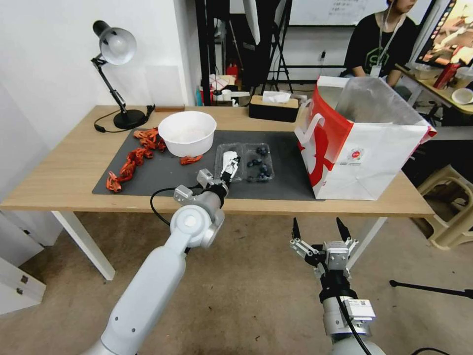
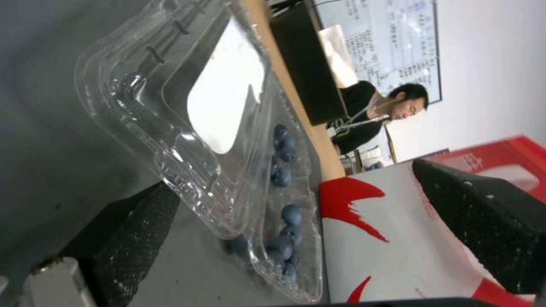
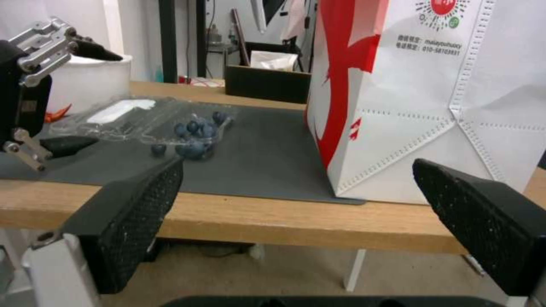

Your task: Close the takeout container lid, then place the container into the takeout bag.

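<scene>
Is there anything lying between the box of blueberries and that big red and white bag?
No. In the head view, only bare dark mat separates the takeout container from the takeout bag.

Even, bright indoor light; shadows on the tabletop (image 1: 69, 172) are soft and faint. The head view bows straight lines toward its edges, and the monitor (image 1: 451, 32) at far right shows a colourful image. In the left wrist view the lid (image 2: 187, 106) carries specular glints, its white sticker (image 2: 225, 85) blown out; the near tool fingers (image 2: 483, 221) and background are soft. Right wrist view: bag (image 3: 432, 94) sharp, near fingers blurred.
</scene>
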